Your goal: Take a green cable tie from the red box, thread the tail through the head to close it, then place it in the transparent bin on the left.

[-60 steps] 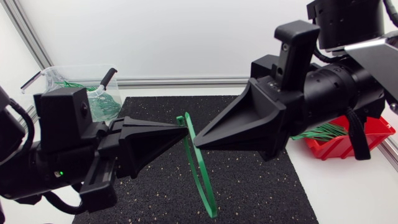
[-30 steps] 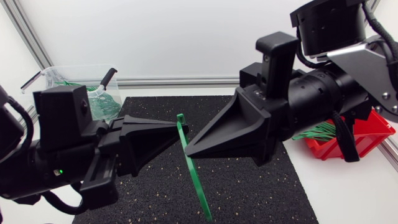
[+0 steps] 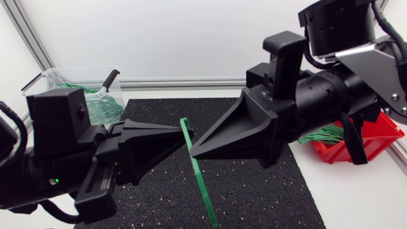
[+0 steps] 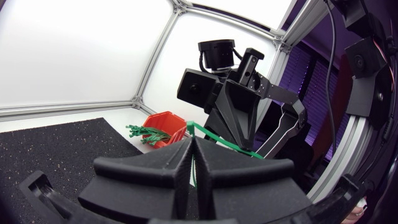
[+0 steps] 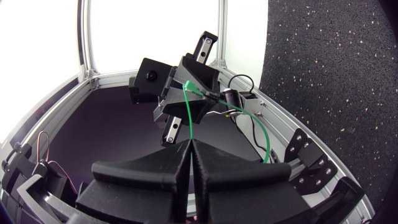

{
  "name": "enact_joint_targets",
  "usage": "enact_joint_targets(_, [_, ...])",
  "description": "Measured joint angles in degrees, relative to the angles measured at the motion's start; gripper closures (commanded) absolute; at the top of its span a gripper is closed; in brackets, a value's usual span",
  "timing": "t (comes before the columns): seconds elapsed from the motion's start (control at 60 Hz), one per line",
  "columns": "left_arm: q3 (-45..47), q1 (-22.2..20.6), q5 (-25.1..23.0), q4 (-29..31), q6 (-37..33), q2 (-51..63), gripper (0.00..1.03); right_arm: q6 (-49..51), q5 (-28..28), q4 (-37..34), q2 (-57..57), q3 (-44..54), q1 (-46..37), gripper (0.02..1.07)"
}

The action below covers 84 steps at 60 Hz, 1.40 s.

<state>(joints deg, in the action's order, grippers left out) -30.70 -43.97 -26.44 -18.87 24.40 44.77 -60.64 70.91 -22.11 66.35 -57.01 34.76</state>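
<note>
The left hand [image 3: 187, 131] and the right hand [image 3: 194, 151] meet almost tip to tip in the air above the black mat [image 3: 254, 191]. Between them they hold one green cable tie [image 3: 199, 177]. It stands nearly upright and leans a little. Its upper end is just above the two tips, and its long strap hangs down past them toward the near edge of the mat.

The fingers of the left hand are pressed together and pinch the tie near its upper end. In the left wrist view the left hand [image 4: 191, 146] shows no gap between its fingers, and the green cable tie [image 4: 224, 139] runs from the tips past the right hand [image 4: 214, 121], which is just ahead.

The right hand is closed too and grips the strap a little lower than the left hand does. In the right wrist view the strap of the green cable tie [image 5: 188, 112] comes out from the tips of the right hand [image 5: 191, 144] and goes to the left hand [image 5: 188, 86]. Another part of the strap bends in an arc beside it.

The red box [image 3: 381, 137] sits on the white surface [image 3: 356, 197] at the right of the mat. It is partly hidden behind the right arm and has spare green ties [image 3: 327, 133] in it. The transparent bin [image 3: 63, 79] stands at the far left corner, beside the mat, and holds a bunch of green ties [image 3: 102, 105].
</note>
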Motion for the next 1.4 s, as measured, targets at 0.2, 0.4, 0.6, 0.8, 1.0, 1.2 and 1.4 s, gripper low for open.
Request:
enact_joint_targets(0.2, [0.00, 0.07, 0.00, 0.02, 0.00, 0.00, 0.99, 0.00, 0.02, 0.00, -0.35, 0.00, 0.00, 1.01])
enact_joint_targets(0.4, [-0.02, 0.74, 0.04, 0.02, 0.00, 0.00, 0.99, 0.00, 0.00, 0.00, -0.46, 0.00, 0.00, 1.01])
enact_joint_targets(0.6, [-0.02, 0.81, 0.20, 0.17, 0.00, -0.02, 0.99, 0.00, 0.00, 0.02, -0.48, 0.00, 0.00, 1.01])
enact_joint_targets(0.8, [-0.02, 0.13, 0.37, 1.33, 0.00, -0.13, 0.99, 0.00, 0.00, 0.59, -0.48, 0.00, -0.68, 1.01])
enact_joint_targets(1.0, [-0.22, -0.59, 1.29, 1.46, 0.00, -0.26, 0.99, 0.00, 0.00, 0.90, -0.48, 0.00, -0.81, 1.01])
enact_joint_targets(1.2, [-0.55, 0.00, 1.31, 1.49, 0.00, -0.33, 0.99, 0.00, 0.00, 0.87, -0.48, 0.00, -0.74, 1.01])
enact_joint_targets(1.4, [-0.55, 0.31, 1.31, 1.49, 0.00, -0.92, 0.99, 0.00, 0.00, 0.90, -0.48, 0.00, -0.68, 1.01])
